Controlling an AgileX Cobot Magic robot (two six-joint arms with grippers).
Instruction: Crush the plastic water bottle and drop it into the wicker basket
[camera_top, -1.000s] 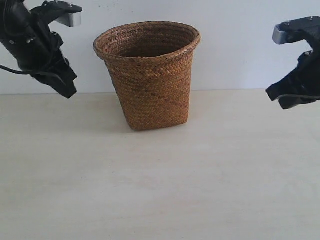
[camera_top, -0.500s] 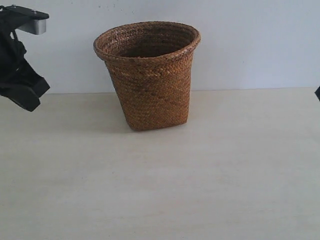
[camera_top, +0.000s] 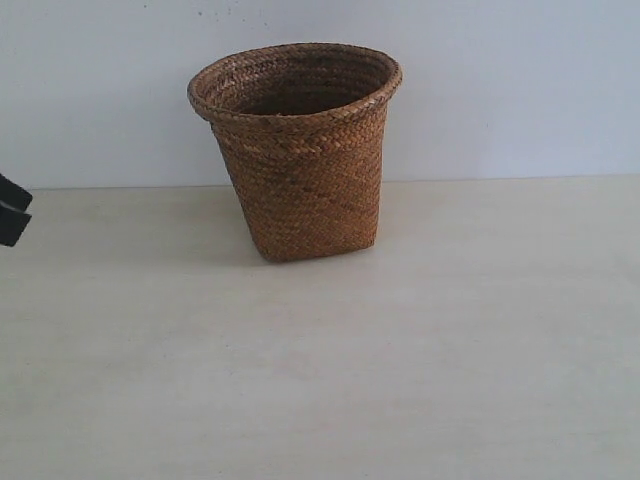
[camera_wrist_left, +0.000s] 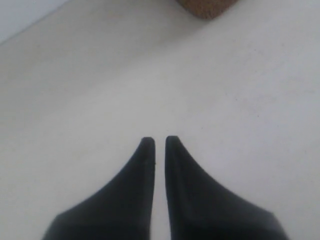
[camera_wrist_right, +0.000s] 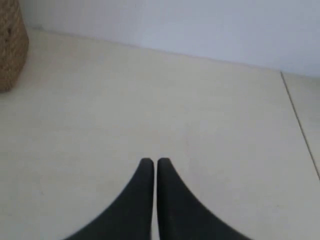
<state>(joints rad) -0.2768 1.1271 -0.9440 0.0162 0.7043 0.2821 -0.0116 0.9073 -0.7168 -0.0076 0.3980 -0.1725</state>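
The brown wicker basket (camera_top: 300, 150) stands upright at the back middle of the pale table. A corner of its base shows in the left wrist view (camera_wrist_left: 205, 7) and its side in the right wrist view (camera_wrist_right: 10, 45). The plastic water bottle is out of view in every frame. My left gripper (camera_wrist_left: 159, 141) is shut with nothing between its fingers, over bare table well away from the basket; only a dark tip of it (camera_top: 12, 212) shows at the left edge of the exterior view. My right gripper (camera_wrist_right: 152, 162) is shut and empty, and does not show in the exterior view.
A pale wall (camera_top: 500, 90) rises behind the table (camera_top: 400, 350). In the right wrist view a seam or table edge (camera_wrist_right: 300, 125) runs along one side.
Both arms have drawn away outward from the basket, the left one to the left edge of the exterior view and the right one out of it. The basket has not moved.
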